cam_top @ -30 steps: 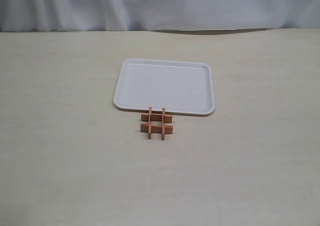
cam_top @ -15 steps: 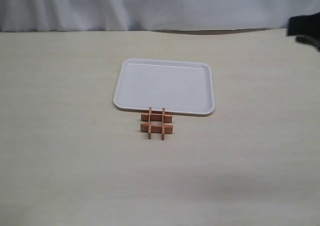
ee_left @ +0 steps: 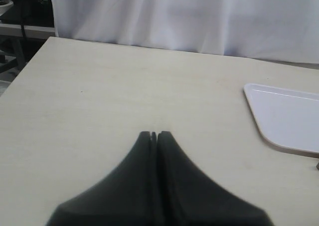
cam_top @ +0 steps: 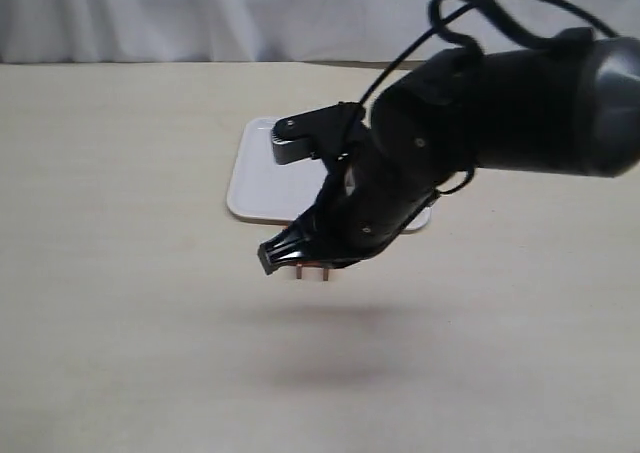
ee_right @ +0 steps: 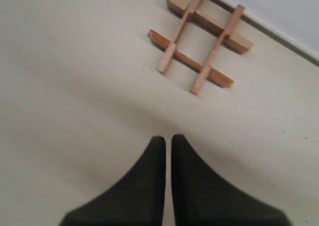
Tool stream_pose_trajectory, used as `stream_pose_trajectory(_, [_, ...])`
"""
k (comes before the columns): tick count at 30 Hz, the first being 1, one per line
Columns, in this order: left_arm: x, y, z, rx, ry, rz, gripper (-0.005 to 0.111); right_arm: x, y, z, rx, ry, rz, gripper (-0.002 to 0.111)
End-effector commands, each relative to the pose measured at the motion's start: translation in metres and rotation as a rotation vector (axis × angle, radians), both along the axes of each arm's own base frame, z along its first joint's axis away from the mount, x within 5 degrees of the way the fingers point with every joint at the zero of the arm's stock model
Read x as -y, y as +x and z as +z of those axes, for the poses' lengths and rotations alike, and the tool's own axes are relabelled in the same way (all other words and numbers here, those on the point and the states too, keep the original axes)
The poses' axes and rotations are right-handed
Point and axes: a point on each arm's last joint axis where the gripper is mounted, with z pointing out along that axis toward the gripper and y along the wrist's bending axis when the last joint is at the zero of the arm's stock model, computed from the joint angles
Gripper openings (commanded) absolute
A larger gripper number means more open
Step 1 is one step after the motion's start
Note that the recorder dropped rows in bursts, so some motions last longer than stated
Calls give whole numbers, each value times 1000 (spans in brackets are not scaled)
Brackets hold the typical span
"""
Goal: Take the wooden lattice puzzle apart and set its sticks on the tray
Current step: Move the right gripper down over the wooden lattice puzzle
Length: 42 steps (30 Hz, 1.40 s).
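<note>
Hovering near the wooden lattice puzzle, your right gripper is pressed together; sticks look light, stiff; pinch one protruding end.

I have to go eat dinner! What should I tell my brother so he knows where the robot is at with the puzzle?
Left hand: shut, empty, over the table, away from the puzzle.
Right hand: shut, empty, hovering just short of the puzzle.
Puzzle: whole, four sticks locked together, lying on the table beside the tray.
Done: nothing taken apart yet; no stick shows on the tray.
Left: pull the sticks apart and put all four on the tray.
</note>
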Motion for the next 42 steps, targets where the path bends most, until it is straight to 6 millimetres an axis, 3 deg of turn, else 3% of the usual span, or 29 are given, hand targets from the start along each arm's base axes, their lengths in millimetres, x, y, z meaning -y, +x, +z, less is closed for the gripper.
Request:
stream_pose_trajectory(1, [-1,0,0,9,2,11,0,-13,13,-9,-57,21,-26,5])
stream_pose_trajectory(6, [-1,0,0,9,2,11,0,-11,15,-21,-92,-31,-49,7])
stream_pose_trajectory(12, [-1,0,0,9,2,11,0,-11,15,-25,-112,-23,-99,41])
stream_pose_trajectory(14, [-1,0,0,9,2,11,0,-11,15,-25,-115,-12,-135,46])
stream_pose_trajectory(19, [-1,0,0,9,2,11,0,-12,15,-29,-133,-10,-158,46])
stream_pose_trajectory(24, [-1,0,0,9,2,11,0,-14,16,-51,-192,-30,-167,46])
stream_pose_trajectory(29, [-1,0,0,9,2,11,0,-9,23,-55,-126,-82,-192,40])
stream_pose_trajectory(42, [-1,0,0,9,2,11,0,-10,33,-73,-75,-67,-260,40])
